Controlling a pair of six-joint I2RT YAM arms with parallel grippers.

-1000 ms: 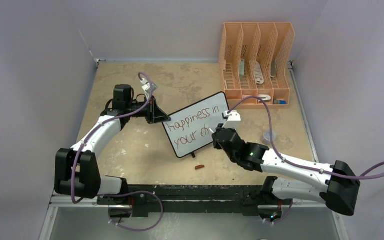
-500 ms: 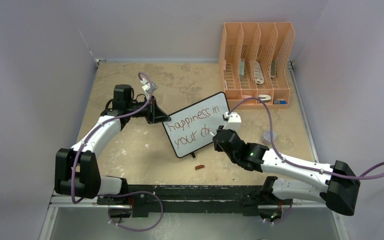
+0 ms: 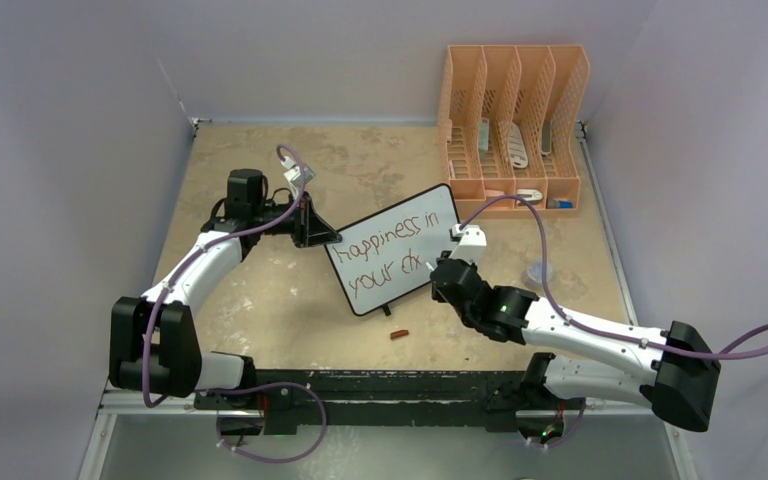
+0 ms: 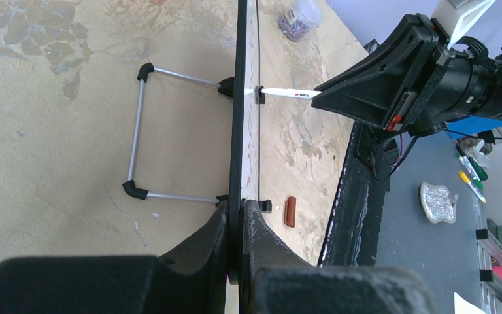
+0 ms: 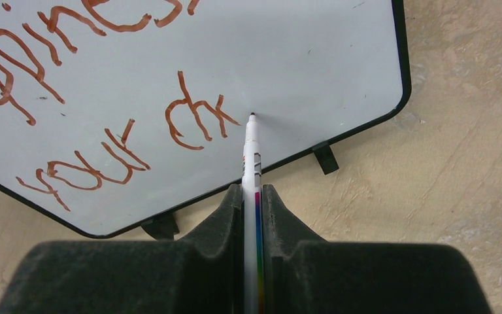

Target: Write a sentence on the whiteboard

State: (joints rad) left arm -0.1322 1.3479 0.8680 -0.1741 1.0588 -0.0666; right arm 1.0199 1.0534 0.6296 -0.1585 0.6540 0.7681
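The whiteboard (image 3: 400,225) stands tilted on its wire stand mid-table. My left gripper (image 3: 332,240) is shut on its left edge; in the left wrist view the board (image 4: 242,98) runs edge-on between the fingers (image 4: 240,206). The sentence (image 3: 388,243), in red-brown lettering, reads "happiness in" above "your ch" plus a small extra stroke (image 5: 184,95). A white marker (image 5: 252,170) is clamped in my shut right gripper (image 5: 253,190), its tip just off the board (image 5: 314,59), right of the last letter. From above, the right gripper (image 3: 440,268) sits at the board's lower right.
An orange file organizer (image 3: 512,120) with a few items stands at the back right. A red-brown marker cap (image 3: 398,334) lies in front of the board. A small clear container (image 3: 538,272) sits behind the right arm. Walls close in left and right.
The right gripper has shifted slightly right along the second line, and new strokes have appeared after "c". The left gripper and the board have stayed put.
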